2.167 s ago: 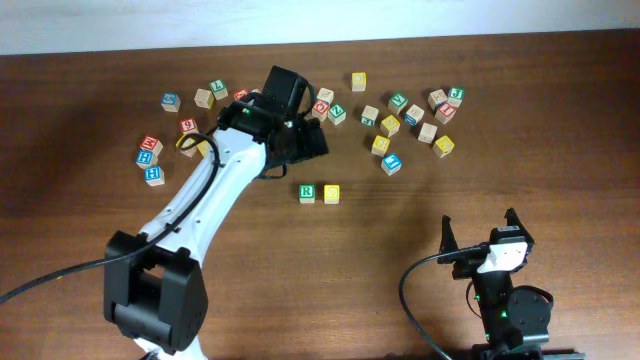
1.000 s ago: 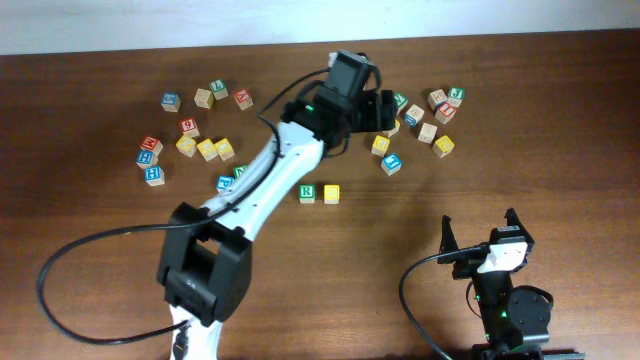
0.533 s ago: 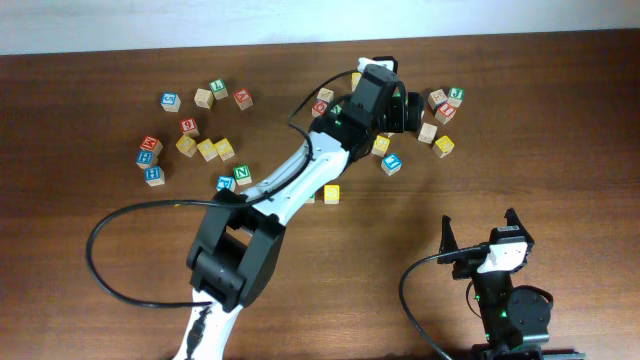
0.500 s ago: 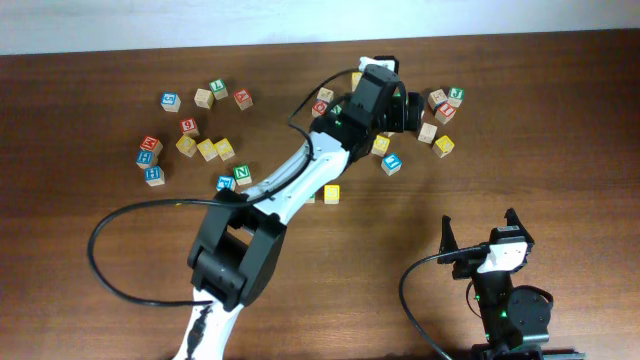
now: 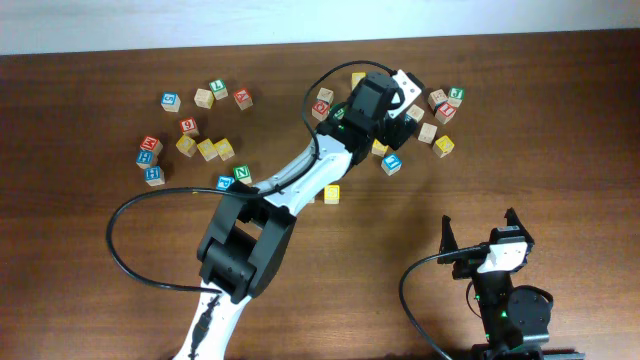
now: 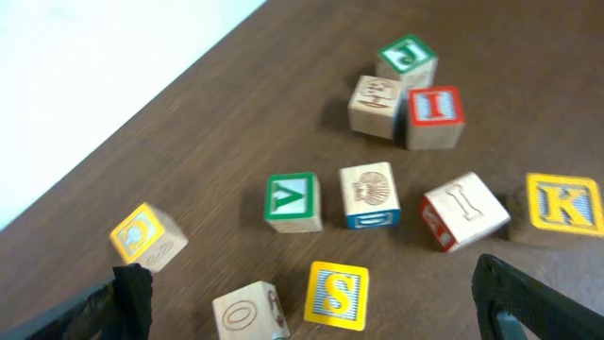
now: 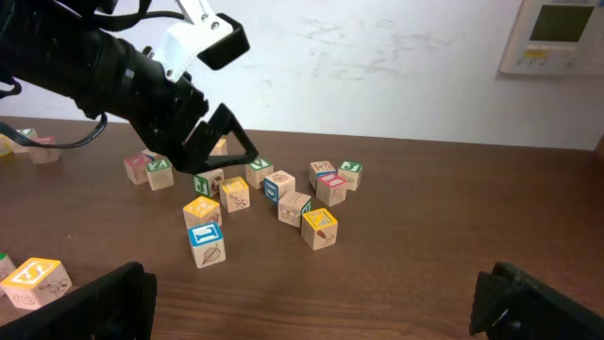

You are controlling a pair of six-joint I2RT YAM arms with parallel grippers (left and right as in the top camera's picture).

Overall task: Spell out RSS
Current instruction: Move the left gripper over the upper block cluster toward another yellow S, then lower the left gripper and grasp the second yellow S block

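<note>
O cube (image 6: pixel 250 312) just beside S cube (image 6: pixel 336 296)

The worktop (image 5: pixel 560 150) is dark brown wood. The S cube (image 6: pixel 337 295) is yellow with blue stripes. The V cube (image 6: pixel 292 200) is green. The I cube (image 6: pixel 435 106) is red.
</note>
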